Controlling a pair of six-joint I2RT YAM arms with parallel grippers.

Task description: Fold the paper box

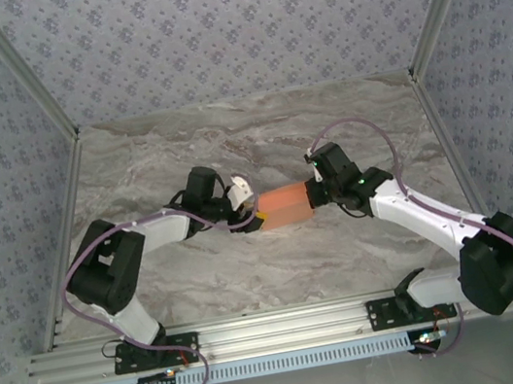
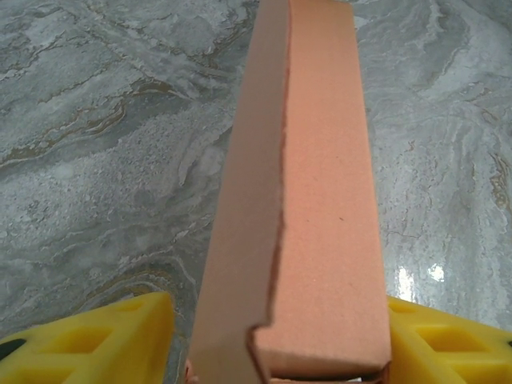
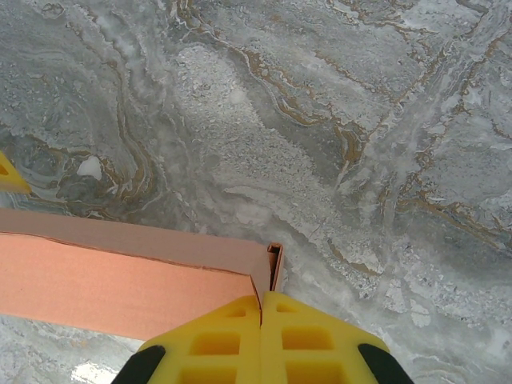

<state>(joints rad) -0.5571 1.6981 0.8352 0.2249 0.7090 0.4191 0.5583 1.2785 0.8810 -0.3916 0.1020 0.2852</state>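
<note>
The paper box (image 1: 283,205) is a small salmon-orange rectangular box held above the marble table between both arms. In the left wrist view the paper box (image 2: 320,200) runs away from the camera, one long flap edge lapping its top. My left gripper (image 2: 280,320) stands open astride its near end: the left finger (image 2: 96,340) is clear of the card, and the right finger (image 2: 448,344) sits against its side. My right gripper (image 3: 262,300) is shut, pinching the thin end wall of the paper box (image 3: 120,280) at its corner. In the top view the left gripper (image 1: 252,214) and right gripper (image 1: 314,192) meet the box's opposite ends.
The grey veined marble table (image 1: 279,267) is walled by patterned panels on three sides, such as the back one (image 1: 229,29). An aluminium rail (image 1: 280,331) with the arm bases runs along the near edge.
</note>
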